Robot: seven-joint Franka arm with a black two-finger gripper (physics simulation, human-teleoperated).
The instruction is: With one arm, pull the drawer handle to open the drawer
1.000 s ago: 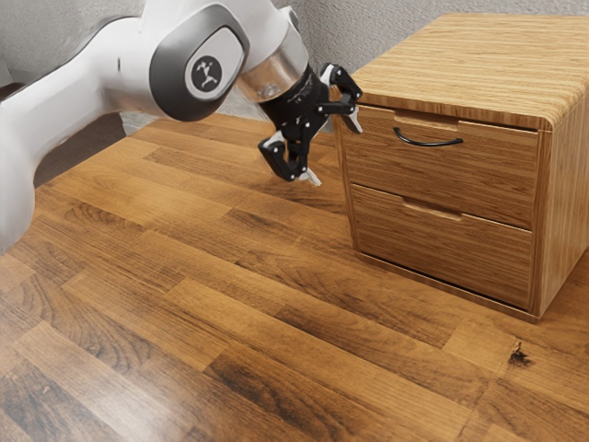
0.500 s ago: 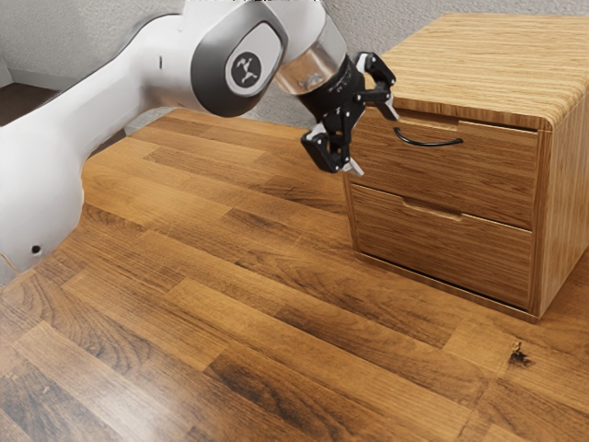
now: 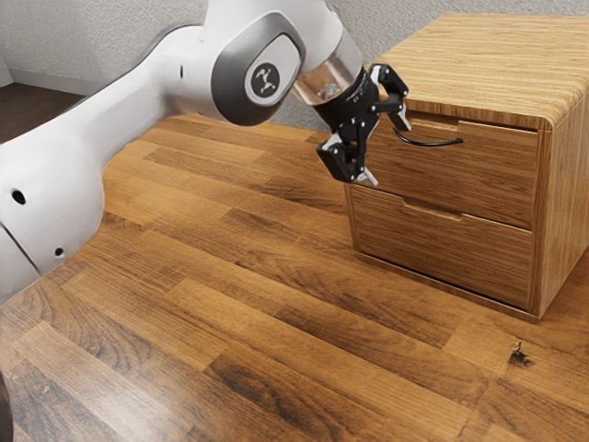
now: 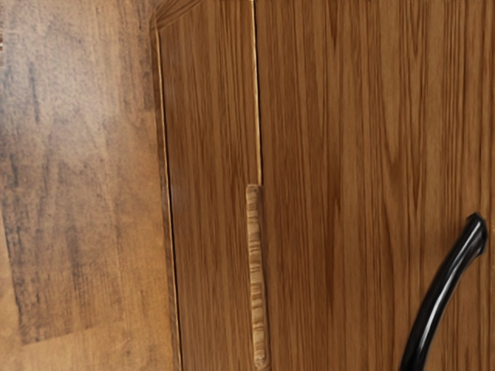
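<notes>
Black curved bar handle (image 3: 430, 142) on the upper drawer (image 3: 460, 180) of the light-wood two-drawer cabinet (image 3: 479, 60), upper right of the exterior frame; the drawer front appears flush with the cabinet's face, so opening is judged not yet begun; the lower drawer (image 3: 442, 241) sits directly beneath. Black two-finger hand (image 3: 386, 150) at the end of the bar toward the exterior view's left, fingers spread wide and holding nothing; one fingertip (image 3: 403, 118) lies just beside that end, the other (image 3: 366, 178) hangs lower, near the seam between the drawers; contact cannot be told. In the wrist view the handle (image 4: 445, 297) lies well off the camera's centre, while the pale wooden strip (image 4: 255, 270) at the drawer seam sits nearer the middle; the hand is thus judged short of the bar's middle. To do the approach well: shift along the bar toward the exterior view's right until its middle lies between the fingers, one above and one below; advance until the bar sits deep between them; close firmly; then pull straight out along the drawer's travel, since a slanted pull may slip off or bind the drawer. Mid-brown plank tabletop (image 3: 230, 304) carries the cabinet.
</notes>
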